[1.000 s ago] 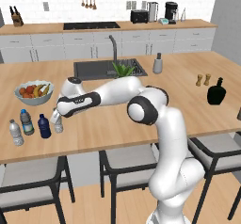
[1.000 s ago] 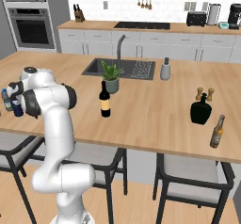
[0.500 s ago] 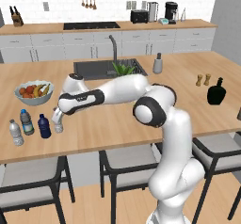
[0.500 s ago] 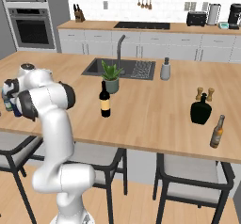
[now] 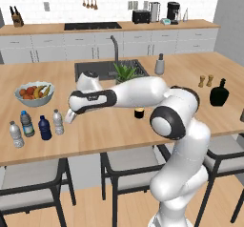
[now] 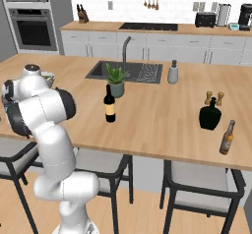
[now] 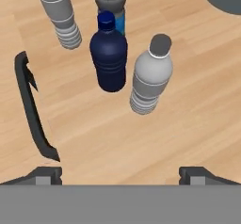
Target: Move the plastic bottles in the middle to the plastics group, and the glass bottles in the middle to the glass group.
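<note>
While the dark blue bottle (image 7: pixel 108 53) and the clear grey bottle (image 7: pixel 151 77) already stand upright among the plastics group, just ahead of the jaws (image 7: pixel 120 175), the main risk is a knock on the way out. The clear grey bottle is the nearest thing in front of the jaws, with the dark blue one just beyond it and slightly to one side; they stand close, perhaps touching. Behind those, farther from the jaws, stand the blue-green label bottle (image 7: pixel 111 2) and the clear pale-label bottle (image 7: pixel 59 11). A low or sideways sweep of the hand could tip the grey bottle, and it would likely take its neighbours with it. Lift straight off first.

Second risk: the wine bottle (image 6: pixel 109 105) stands mid-bench, well away from the jaws, beside the potted plant (image 6: pixel 116 79). It is tall and narrow; my judgement is that a high grip or fast carry could topple it, or clip the plant. The squat black bottle (image 6: pixel 210 115) of the glass group sits at the far end of the bench (image 6: pixel 162 115), next to the small shakers (image 6: pixel 215 98), so placement there is tight.

Jaws: spread wide, near full width, holding nothing and touching nothing; bare bench lies between the finger tips (image 7: pixel 47 173).
</note>
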